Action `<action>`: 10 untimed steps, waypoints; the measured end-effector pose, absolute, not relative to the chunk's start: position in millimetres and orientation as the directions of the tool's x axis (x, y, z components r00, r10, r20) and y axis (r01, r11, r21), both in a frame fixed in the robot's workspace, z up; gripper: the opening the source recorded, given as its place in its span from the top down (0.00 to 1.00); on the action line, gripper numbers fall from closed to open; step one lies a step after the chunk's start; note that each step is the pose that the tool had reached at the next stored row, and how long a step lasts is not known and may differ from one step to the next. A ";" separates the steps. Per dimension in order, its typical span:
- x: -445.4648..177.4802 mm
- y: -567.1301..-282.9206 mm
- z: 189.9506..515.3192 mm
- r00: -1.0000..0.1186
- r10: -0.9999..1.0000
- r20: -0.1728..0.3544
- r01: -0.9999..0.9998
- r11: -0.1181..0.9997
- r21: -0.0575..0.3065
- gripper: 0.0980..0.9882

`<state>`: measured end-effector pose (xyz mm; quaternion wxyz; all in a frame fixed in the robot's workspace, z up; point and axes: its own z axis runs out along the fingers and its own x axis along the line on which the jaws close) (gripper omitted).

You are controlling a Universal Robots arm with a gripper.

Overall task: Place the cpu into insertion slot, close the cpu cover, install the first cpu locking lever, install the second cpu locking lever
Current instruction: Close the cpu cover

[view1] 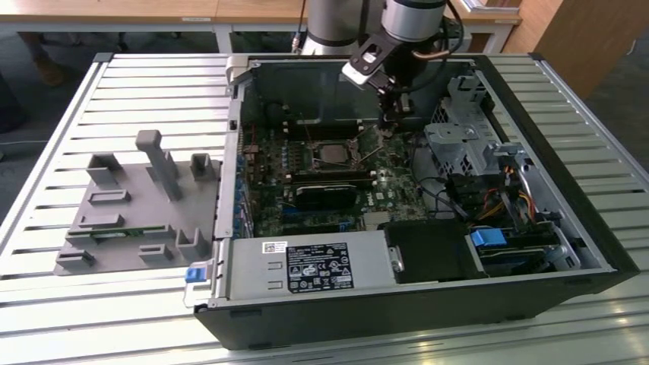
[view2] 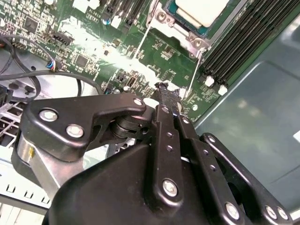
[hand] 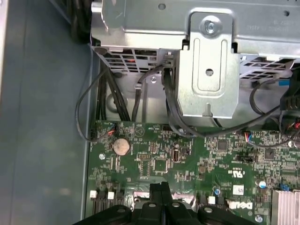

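Observation:
The cpu [view2: 202, 8], with its silvery top, lies in the insertion slot [view1: 330, 155] on the green motherboard [view1: 304, 190]. The cpu cover [view2: 164, 18], a metal frame, lies flat around the chip. Two thin wire locking levers [view2: 141, 46] [view2: 195, 68] stick out from the socket over the board. In the exterior view my gripper [view1: 394, 115] hangs inside the case, just to the socket's right. Its black fingers [view2: 165, 101] are pressed together, their tip beside the free end of the farther lever. I cannot tell whether they touch it. The first wrist view shows the same shut fingertips [hand: 159, 190] above the board.
The open computer case [view1: 507, 91] lies on a slatted metal table. A metal drive cage [hand: 208, 70] with black cables stands beside the gripper. A long black block [view1: 330, 190] sits in front of the socket, and a power supply [view1: 304, 270] lies nearer. A grey fixture [view1: 132, 205] stands at the exterior view's left.

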<state>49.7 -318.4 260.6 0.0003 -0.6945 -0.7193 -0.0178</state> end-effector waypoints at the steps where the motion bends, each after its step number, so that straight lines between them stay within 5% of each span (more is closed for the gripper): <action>1: 50.7 -318.4 260.4 -0.035 0.999 0.025 0.999 0.035 0.025 0.99; 10: 57.3 -318.1 258.7 -0.035 0.999 0.025 0.999 0.035 0.025 0.99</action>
